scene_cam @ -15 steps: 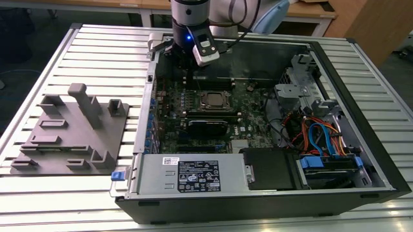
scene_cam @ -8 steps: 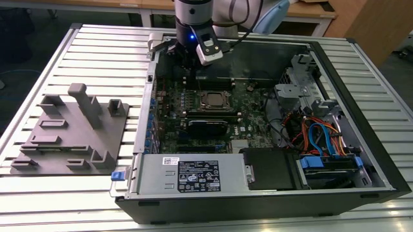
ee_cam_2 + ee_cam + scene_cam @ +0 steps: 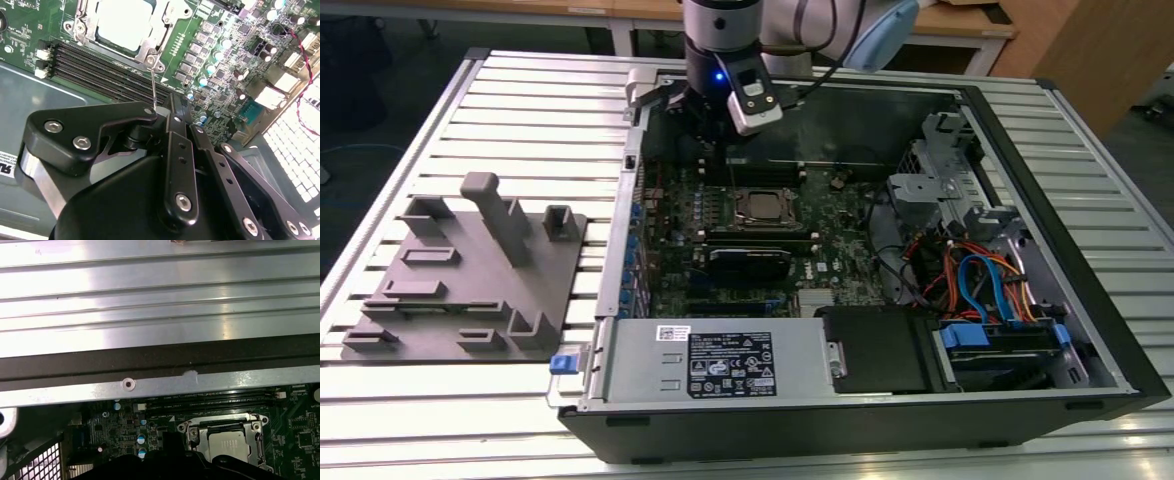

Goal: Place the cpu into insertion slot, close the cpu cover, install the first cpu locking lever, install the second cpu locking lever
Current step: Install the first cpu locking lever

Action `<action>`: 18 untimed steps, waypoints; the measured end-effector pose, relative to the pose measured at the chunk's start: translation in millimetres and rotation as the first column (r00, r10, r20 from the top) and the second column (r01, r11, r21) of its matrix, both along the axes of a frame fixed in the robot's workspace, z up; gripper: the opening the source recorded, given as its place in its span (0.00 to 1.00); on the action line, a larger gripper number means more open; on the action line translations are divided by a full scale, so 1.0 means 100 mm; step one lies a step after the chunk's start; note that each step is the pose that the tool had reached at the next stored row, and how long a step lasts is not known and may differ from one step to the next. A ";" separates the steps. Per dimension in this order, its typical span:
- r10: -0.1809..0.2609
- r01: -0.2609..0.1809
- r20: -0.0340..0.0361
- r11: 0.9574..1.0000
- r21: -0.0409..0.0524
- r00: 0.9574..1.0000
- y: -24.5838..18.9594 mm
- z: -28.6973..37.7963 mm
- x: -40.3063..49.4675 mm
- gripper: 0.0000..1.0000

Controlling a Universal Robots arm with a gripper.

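Note:
The cpu point(image 3: 122, 22) lies silver-topped in the insertion slot point(image 3: 735, 218) on the green board. The silvery cpu cover point(image 3: 161, 25) lies down flat around it. The first wrist view shows the cpu point(image 3: 230, 447) and the cover point(image 3: 256, 434) below the case edge. One thin wire locking lever point(image 3: 153, 82) stands up from the socket's corner, and its free end meets my gripper point(image 3: 167, 104). The gripper looks shut; whether it clamps the lever I cannot tell. In the exterior view the gripper point(image 3: 707, 135) hangs over the board just behind the socket.
The open computer case point(image 3: 1067, 230) lies on a slatted metal table point(image 3: 520, 110). Long black memory slots point(image 3: 100, 70) run beside the socket. A drive cage and coloured cables point(image 3: 987, 280) fill the exterior view's right. A grey fixture block point(image 3: 467, 270) stands outside the case.

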State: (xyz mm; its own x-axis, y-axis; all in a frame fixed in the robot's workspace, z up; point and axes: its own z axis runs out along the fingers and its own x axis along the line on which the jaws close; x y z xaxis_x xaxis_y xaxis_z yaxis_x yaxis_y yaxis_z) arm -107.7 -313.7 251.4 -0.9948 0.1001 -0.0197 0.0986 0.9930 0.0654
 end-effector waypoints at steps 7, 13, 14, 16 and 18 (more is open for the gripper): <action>0.000 0.000 0.000 1.000 0.000 1.000 0.000 0.000 0.045 0.10; 0.000 0.000 0.000 1.000 0.000 1.000 0.000 0.000 0.103 0.10; 0.000 0.000 0.000 1.000 0.000 1.000 0.000 0.000 0.114 0.10; 0.000 0.000 0.000 1.000 0.000 1.000 0.000 0.000 0.137 0.10; 0.000 0.000 0.000 1.000 0.000 1.000 0.000 0.000 0.162 0.10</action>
